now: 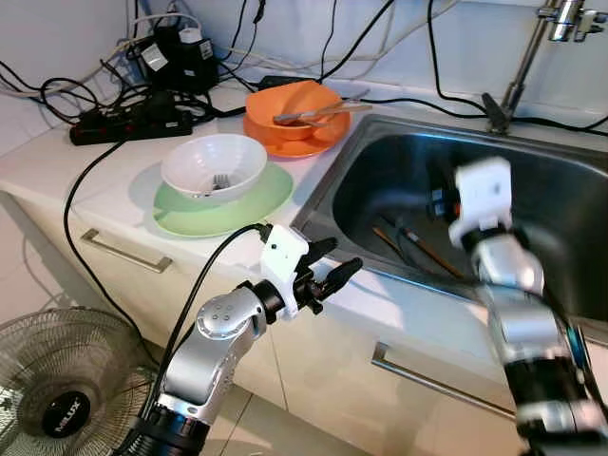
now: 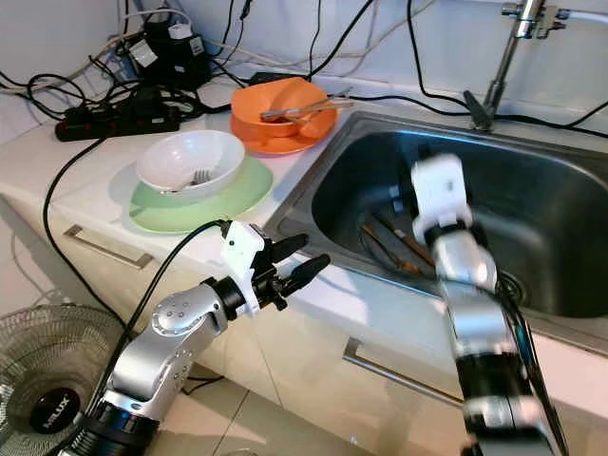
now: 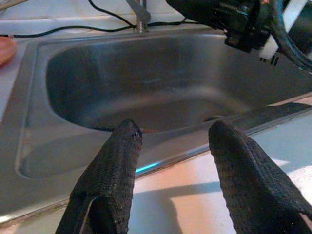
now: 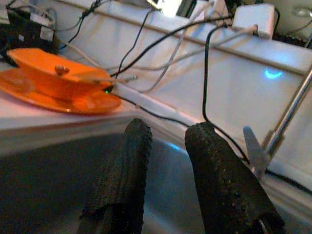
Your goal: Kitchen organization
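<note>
A white bowl holding a fork sits on a green plate on the counter. Behind it an orange bowl rests on an orange plate, with utensils laid across it. Several chopsticks lie on the floor of the steel sink. My left gripper hovers at the counter's front edge by the sink's near left corner, open and empty. My right arm reaches over the sink; its gripper points toward the back wall, fingers slightly apart with nothing between them.
A faucet rises at the sink's back right. A black power strip, adapters and many cables crowd the back left of the counter. A floor fan stands low at the left. Drawer handles run below the counter edge.
</note>
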Robot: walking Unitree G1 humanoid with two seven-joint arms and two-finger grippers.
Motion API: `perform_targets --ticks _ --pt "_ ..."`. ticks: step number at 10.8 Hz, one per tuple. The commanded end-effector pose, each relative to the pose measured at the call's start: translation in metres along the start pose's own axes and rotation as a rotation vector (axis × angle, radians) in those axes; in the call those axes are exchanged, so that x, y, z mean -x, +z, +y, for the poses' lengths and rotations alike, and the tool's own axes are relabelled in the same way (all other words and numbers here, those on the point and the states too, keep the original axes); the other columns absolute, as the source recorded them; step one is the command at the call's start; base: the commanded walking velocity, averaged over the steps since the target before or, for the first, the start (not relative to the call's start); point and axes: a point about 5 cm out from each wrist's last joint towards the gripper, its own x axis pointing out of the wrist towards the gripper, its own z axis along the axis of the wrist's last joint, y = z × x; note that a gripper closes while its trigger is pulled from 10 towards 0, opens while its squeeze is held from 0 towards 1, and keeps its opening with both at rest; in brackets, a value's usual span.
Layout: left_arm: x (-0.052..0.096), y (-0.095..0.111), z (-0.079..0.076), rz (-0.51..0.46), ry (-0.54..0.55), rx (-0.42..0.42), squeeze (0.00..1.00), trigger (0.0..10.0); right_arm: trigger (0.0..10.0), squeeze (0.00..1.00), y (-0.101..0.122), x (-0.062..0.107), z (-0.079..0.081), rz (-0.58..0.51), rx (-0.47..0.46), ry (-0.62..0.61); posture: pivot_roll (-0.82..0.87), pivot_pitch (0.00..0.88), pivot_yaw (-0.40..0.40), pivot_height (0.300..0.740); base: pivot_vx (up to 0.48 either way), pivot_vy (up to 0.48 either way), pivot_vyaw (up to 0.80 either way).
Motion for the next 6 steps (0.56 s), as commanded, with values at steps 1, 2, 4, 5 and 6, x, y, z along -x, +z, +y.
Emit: perform_targets --ticks 1,2,4,5,6 --pt "0.000 0.000 0.004 0.000 0.023 -0.013 0.00 10.0 10.0 0.00 0.006 0.000 -0.002 -0.012 0.002 -0.001 0.01 0.000 0.078 0.740 0.000 0.000 0.00" --pt "-0.001 0.000 0.004 -0.002 0.025 -0.014 0.00 10.0 10.0 0.00 0.004 0.003 -0.001 0.008 0.000 0.000 0.01 0.000 0.077 0.740 0.000 0.000 0.00" --pt "0.001 0.000 0.007 -0.008 0.041 -0.015 0.00 10.0 10.0 0.00 -0.001 0.012 0.002 0.039 -0.001 0.016 0.02 0.000 0.077 0.740 0.000 0.000 0.00" --pt "0.001 0.000 0.007 -0.008 0.043 -0.014 0.00 10.0 10.0 0.00 -0.001 0.014 0.002 0.042 -0.005 0.013 0.01 0.000 0.079 0.740 0.000 0.000 0.00" --pt "0.001 0.000 0.008 -0.013 0.047 -0.011 0.00 10.0 10.0 0.00 0.001 0.017 0.003 0.045 -0.009 0.011 0.01 0.000 0.080 0.740 0.000 0.000 0.00"
